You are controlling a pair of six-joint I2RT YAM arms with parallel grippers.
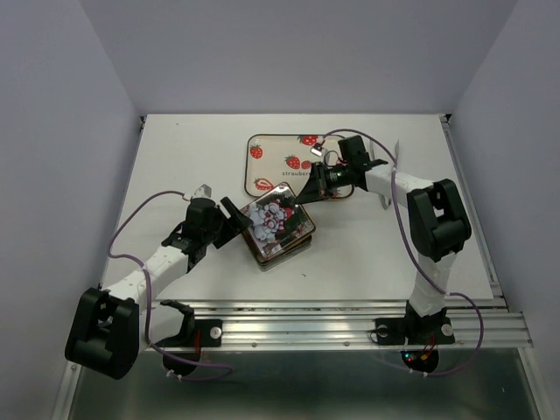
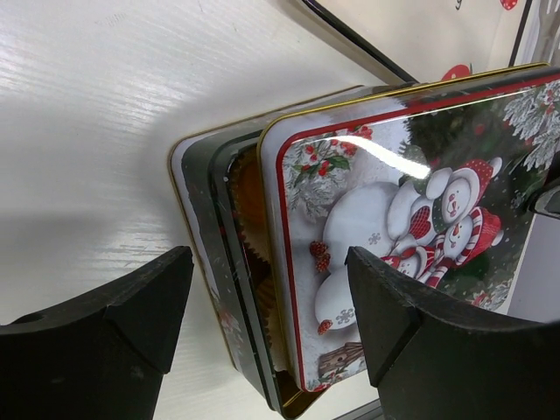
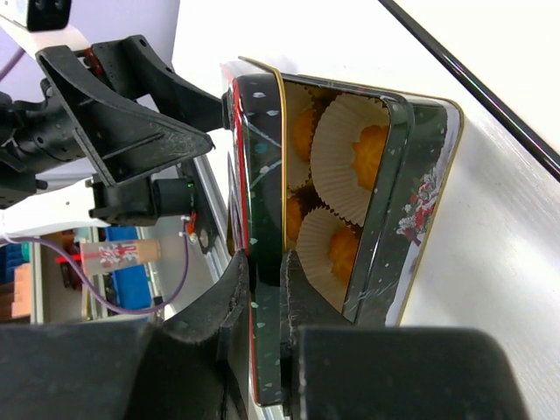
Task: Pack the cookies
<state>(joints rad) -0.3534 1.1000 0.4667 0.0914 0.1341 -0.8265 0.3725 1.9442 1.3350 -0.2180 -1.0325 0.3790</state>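
The cookies (image 3: 367, 150) are small orange rounds in white pleated paper cups inside a dark square tin (image 1: 293, 242) at mid-table. Its snowman-printed lid (image 1: 273, 217) lies tilted and shifted over the tin, leaving a gap along one side. My right gripper (image 3: 262, 262) is shut on the lid's rim, one finger on each face, at the tin's far right corner (image 1: 308, 188). My left gripper (image 2: 267, 271) stands open at the tin's left side, its fingers (image 2: 131, 315) straddling the near corner of lid (image 2: 394, 219) and tin (image 2: 203, 219) without touching. Several cookies show through the gap.
A flat strawberry-printed tray (image 1: 262, 144) lies behind the tin, under the right arm. An aluminium rail (image 1: 350, 319) runs along the table's near edge. Side walls close in the table left and right.
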